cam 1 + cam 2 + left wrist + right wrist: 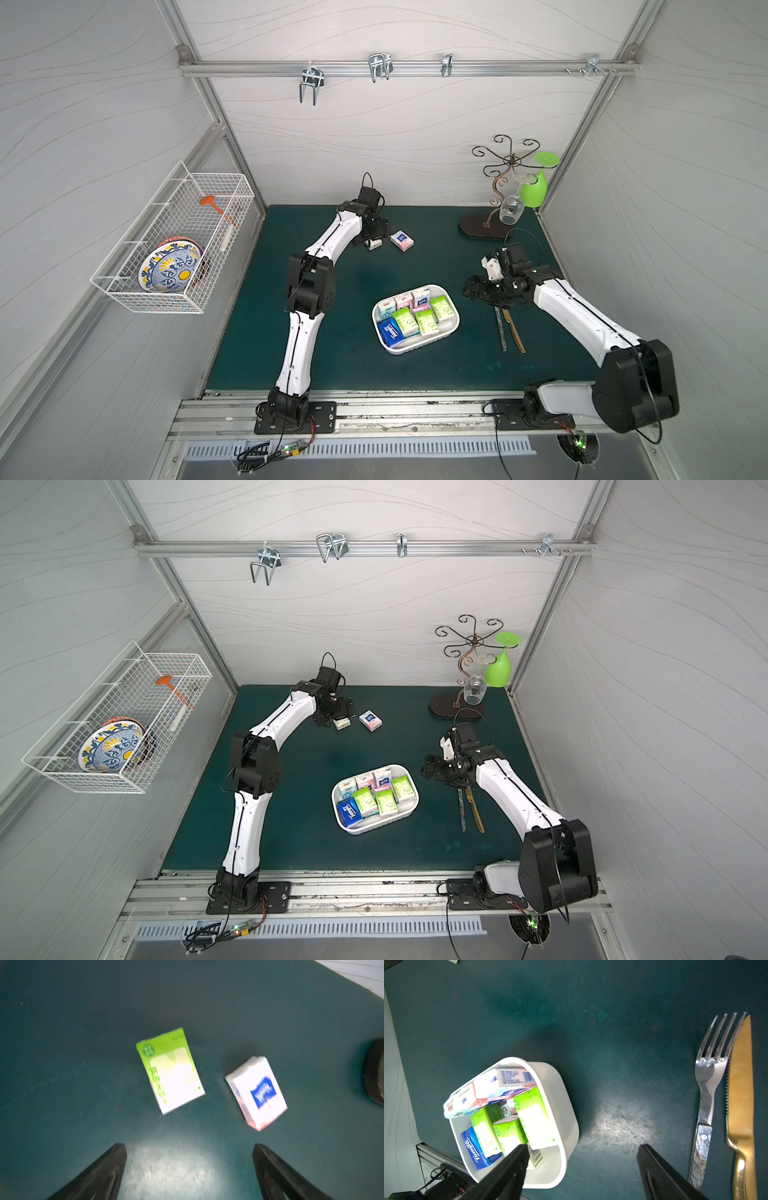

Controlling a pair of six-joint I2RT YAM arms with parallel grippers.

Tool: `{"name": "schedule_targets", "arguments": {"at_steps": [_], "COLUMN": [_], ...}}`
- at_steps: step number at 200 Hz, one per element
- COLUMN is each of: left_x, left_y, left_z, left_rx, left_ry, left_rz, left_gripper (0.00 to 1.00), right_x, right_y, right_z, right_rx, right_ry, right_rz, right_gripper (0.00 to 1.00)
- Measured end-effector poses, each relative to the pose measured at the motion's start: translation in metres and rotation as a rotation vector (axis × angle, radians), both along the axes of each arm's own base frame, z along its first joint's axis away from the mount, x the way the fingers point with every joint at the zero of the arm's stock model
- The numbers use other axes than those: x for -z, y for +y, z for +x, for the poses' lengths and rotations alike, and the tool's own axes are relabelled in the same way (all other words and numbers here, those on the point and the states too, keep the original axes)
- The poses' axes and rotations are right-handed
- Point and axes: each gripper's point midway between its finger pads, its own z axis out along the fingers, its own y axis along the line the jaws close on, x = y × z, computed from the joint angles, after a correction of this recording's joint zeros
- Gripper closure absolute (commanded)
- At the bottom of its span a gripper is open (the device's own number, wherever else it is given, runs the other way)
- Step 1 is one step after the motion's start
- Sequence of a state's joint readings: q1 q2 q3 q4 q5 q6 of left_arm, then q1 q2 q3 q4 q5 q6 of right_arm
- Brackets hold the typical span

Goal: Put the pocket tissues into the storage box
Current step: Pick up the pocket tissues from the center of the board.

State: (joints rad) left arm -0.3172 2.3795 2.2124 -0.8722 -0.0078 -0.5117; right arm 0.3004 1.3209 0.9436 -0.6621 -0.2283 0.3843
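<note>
**Status.** The box (420, 344) sits near the centre of the surface (457, 374) and is nearly full. The packets (424, 322) stand and lean in it in two rows: green ones toward 6 o'clock, pink and white ones toward 12, a dark blue one at the 8 o'clock corner. Two lie outside it, at 12 o'clock by the back edge: a green packet (170, 1070) lying flat and a white packet (256, 1093) with a blue label, near each other but apart.

**Pincers.** The left pincer (190, 1153) hovers just short of the green packet, jaws fully spread, holding nothing. The right pincer (583, 1148) hangs at 3 o'clock of the box, just beside its rim, jaws wide and empty.

**Hazards.**
1. The green packet is flat and soft. Jaws that close too high would likely skate over the wrapper; too low, they would scrape the surface.
2. The white packet is close by, so an off-centre approach could shove it (the left wrist view is blurred, so alignment is hard to judge).
3. Little free floor shows in the box. A packet dropped onto the leaning ones may tip over the low rim.
4. The right pincer stands to the right of the likely delivery path. The fork (709, 1068) and knife (740, 1074) lie beneath that arm.
</note>
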Motion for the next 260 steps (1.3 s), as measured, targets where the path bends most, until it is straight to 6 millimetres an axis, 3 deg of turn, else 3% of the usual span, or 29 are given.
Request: {"name": "schedule_targets", "arguments": {"at_steps": [33,101,129,156,179,189,215,244,260], "left_x": [0.020,0.046,0.057,0.055,0.055,0.055,0.057,0.058,0.058], "left_y": [0.008,0.018,0.021,0.023,0.022,0.021,0.020,0.022,0.022], "left_z": [0.017,0.022,0.022,0.024,0.025,0.025,0.024,0.023,0.023], "left_rx": [-0.021,-0.057,-0.061,-0.061,-0.059,-0.057,-0.042,-0.039,-0.035], "left_ry": [0.029,0.082,0.106,0.100,0.096,0.098,0.097,0.085,0.080], "left_rz": [0.000,-0.032,-0.035,-0.039,-0.042,-0.044,-0.047,-0.048,-0.051], "left_gripper": [0.04,0.20,0.19,0.14,0.21,0.29,0.58,0.61,0.75], "right_x": [0.001,0.002,0.002,0.002,0.000,-0.001,-0.002,-0.001,-0.001], "right_y": [0.000,-0.001,-0.001,-0.001,-0.001,-0.001,0.000,-0.001,-0.001], "right_z": [0.000,0.001,0.001,0.001,0.003,0.004,0.005,0.005,0.005], "right_rx": [-0.007,-0.012,-0.012,-0.012,-0.013,-0.012,-0.012,-0.011,-0.011], "right_ry": [-0.003,-0.003,-0.004,-0.004,-0.007,-0.009,-0.014,-0.009,-0.008], "right_rz": [-0.006,-0.014,-0.015,-0.015,-0.014,-0.015,-0.014,-0.016,-0.016], "right_gripper": [0.12,0.12,0.12,0.12,0.12,0.12,0.12,0.12,0.12]}}
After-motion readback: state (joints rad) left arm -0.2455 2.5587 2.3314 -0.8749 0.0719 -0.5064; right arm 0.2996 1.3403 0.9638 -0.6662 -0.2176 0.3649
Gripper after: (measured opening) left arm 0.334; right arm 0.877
